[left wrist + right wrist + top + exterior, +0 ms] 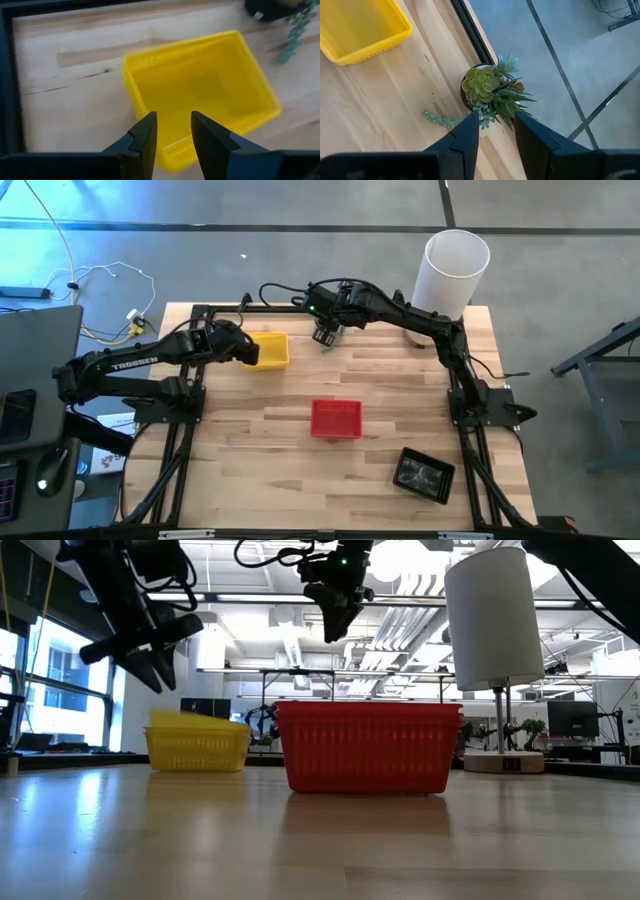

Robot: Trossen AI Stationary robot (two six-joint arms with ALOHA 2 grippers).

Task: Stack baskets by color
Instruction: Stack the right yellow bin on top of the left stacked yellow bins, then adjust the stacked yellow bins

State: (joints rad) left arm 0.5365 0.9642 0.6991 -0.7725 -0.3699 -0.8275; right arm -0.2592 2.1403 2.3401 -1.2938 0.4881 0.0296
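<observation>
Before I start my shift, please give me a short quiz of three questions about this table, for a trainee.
1. True or false: the red basket sits on the yellow basket.
2. Which corner object is tallest? A) white cylinder B) black basket C) red basket
3. Fill in: the right gripper hangs above a small potted ____.

Key
1. False: they stand apart on the table.
2. A
3. plant
</observation>
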